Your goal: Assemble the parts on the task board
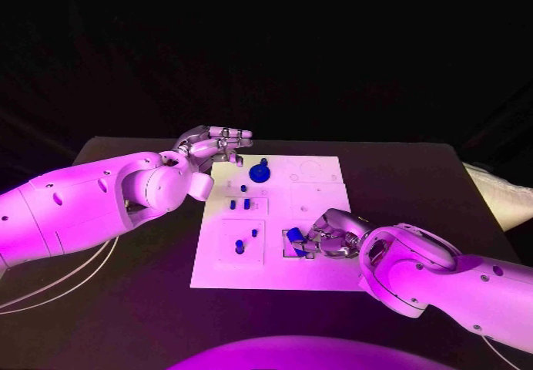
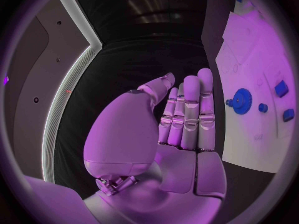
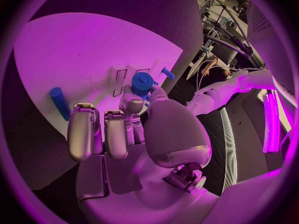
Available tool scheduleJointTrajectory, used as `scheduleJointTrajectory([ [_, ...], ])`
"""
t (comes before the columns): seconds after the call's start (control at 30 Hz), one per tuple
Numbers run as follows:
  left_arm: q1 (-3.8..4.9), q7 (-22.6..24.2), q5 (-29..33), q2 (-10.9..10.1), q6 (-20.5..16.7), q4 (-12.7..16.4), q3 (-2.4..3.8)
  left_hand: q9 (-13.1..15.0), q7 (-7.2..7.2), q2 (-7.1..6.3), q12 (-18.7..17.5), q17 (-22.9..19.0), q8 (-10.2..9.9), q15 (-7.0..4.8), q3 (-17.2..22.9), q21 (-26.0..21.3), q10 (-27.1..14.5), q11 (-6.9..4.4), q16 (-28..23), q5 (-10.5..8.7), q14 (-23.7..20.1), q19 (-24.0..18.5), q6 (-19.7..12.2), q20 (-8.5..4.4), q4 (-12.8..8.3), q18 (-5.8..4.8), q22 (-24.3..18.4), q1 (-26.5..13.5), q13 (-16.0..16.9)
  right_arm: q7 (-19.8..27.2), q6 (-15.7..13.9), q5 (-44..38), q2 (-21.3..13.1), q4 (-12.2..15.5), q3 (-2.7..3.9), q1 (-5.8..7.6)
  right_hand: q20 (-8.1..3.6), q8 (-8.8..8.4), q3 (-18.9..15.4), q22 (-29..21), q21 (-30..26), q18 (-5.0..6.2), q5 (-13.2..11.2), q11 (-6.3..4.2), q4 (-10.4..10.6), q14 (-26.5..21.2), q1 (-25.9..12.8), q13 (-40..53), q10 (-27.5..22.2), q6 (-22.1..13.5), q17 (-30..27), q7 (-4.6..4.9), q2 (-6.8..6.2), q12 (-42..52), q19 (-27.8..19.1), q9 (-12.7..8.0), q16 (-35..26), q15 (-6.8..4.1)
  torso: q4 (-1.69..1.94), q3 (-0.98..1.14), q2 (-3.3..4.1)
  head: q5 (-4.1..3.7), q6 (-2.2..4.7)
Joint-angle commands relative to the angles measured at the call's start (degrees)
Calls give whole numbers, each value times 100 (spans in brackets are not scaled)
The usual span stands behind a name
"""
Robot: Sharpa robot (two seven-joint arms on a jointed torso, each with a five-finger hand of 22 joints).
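Part (image 1: pixel 296 241) in right hand (image 1: pixel 328 236), pinched at near right recess of task board (image 1: pixel 211 271): blue, small, round-bodied in right wrist view (image 3: pixel 142 81). Judged light, rigid, smooth plastic; likely slippery, best taken by sides, low on body. Further out, short blue pegs (image 1: pixel 239 246) standing in left-side recesses; one more loose on board (image 3: pixel 60 102). Beyond, blue toothed gear (image 1: pixel 259 172) seated toward far edge; teeth offer grip. Farthest, left hand (image 1: pixel 216 146) holding nothing, fingers straight, together.

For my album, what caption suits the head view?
Right hand grips a blue part on the white task board.
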Motion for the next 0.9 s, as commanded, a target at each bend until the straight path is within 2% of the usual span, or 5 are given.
scheduleJointTrajectory([
  [0.03,2,18,-17,9,104,18,3,-2,-1,31,35,-5,10,-2,-41,-34,-40,-15,8,-19,-31,-7,-54,42,-6,66,-5,-12,-5,-113,164,-101,32,-32,1,-3,-16,0,-84,2,35,-116,-90,-28,-2,385,-121,13,47,246,305,-207,-17,-5,24,312,32,-46,4,-4,4,-6,-1],
  [0.27,2,15,-17,6,104,22,3,-2,-1,31,35,-5,10,-2,-41,-34,-40,-15,8,-19,-31,-7,-54,42,-6,66,-5,-12,-5,-153,130,-220,102,-97,0,-3,-13,-68,-595,-85,-30,-96,-1327,-16,-4,363,-644,-20,19,232,218,-195,-108,-224,-34,428,-17,-36,8,-1,7,3,-4],
  [0.37,2,14,-17,5,104,22,3,-2,-1,31,35,-5,10,-2,-41,-34,-40,-15,8,-19,-31,-7,-54,42,-6,66,-5,-12,-5,-166,108,-286,113,-112,0,-3,-3,-100,-765,-164,-87,-78,-1609,-1,2,347,-801,-80,-24,202,139,-182,-167,-365,-79,464,-64,-25,8,-4,3,4,-7],
  [0.63,2,14,-17,-1,103,23,3,-2,-1,40,40,-8,12,-3,-42,-38,-48,-15,9,-17,-33,-6,-58,42,-8,67,-9,-5,-5,-82,77,-405,107,-100,-1,-6,13,-146,-859,-290,-180,-51,-1702,19,-22,322,-806,-230,-115,152,22,-157,-298,-636,-149,504,-137,-7,10,-2,3,5,-2],
  [0.9,2,13,-17,0,112,20,3,-2,-1,40,40,-8,12,-3,-42,-38,-48,-15,9,-17,-33,-6,-58,42,-8,67,-9,-5,-5,24,178,-488,120,-68,-1,-10,11,-178,-702,-277,-187,-54,-1402,9,-402,334,69,-133,-60,171,40,-166,-231,-648,-132,618,-137,-15,16,-3,5,3,-6],
])
